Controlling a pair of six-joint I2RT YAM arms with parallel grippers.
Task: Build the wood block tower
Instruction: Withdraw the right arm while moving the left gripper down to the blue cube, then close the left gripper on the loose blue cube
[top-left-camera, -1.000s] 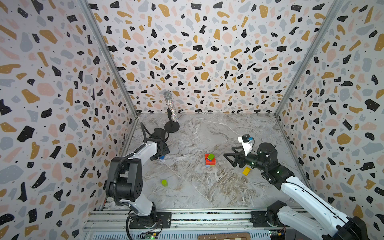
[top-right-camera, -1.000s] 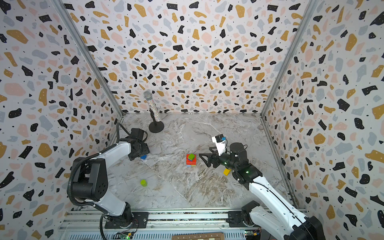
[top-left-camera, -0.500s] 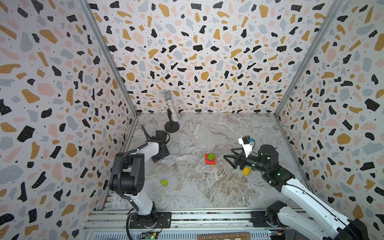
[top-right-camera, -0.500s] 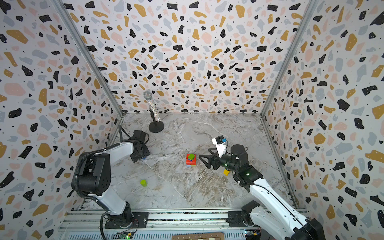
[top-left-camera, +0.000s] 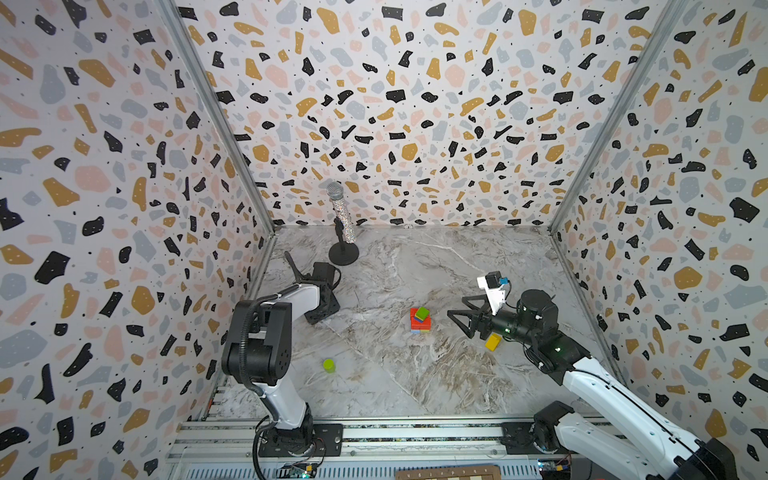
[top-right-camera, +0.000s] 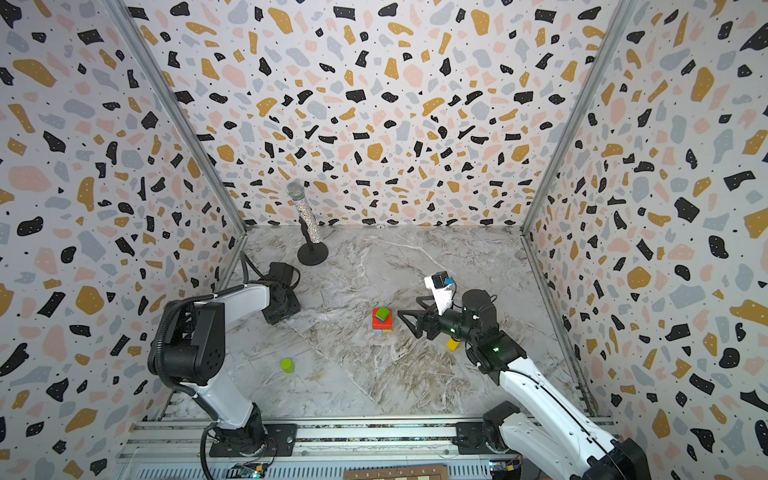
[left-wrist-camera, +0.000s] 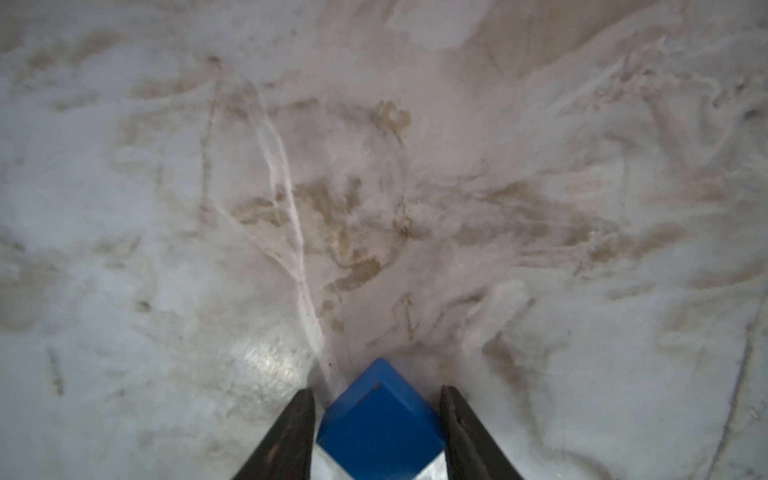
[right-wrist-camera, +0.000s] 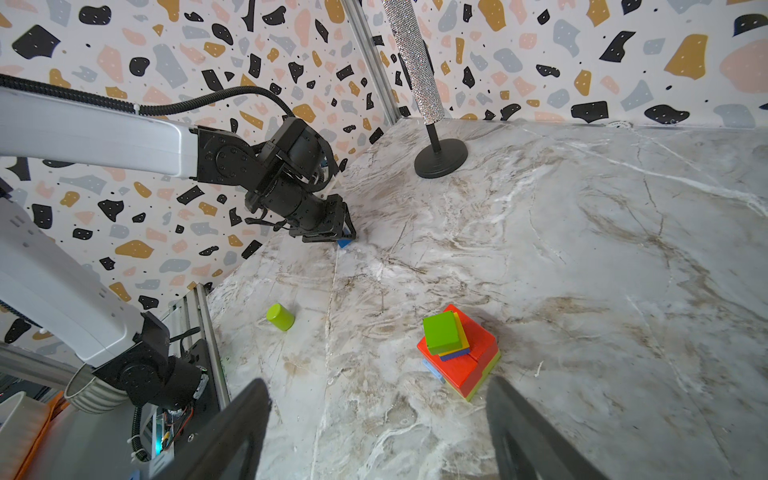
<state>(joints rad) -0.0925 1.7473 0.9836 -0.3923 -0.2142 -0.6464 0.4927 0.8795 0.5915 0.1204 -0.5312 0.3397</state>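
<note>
The left arm rises from its base at the near left corner of the marble table, folds at the elbow and reaches along the left edge, wrist bent steeply down so the left gripper sits low on the surface. In the left wrist view its fingers flank a blue cube very closely, though firm contact cannot be told. The right arm stretches from the near right corner toward the table's middle, its right gripper held level above the surface, jaws spread wide and empty.
</note>
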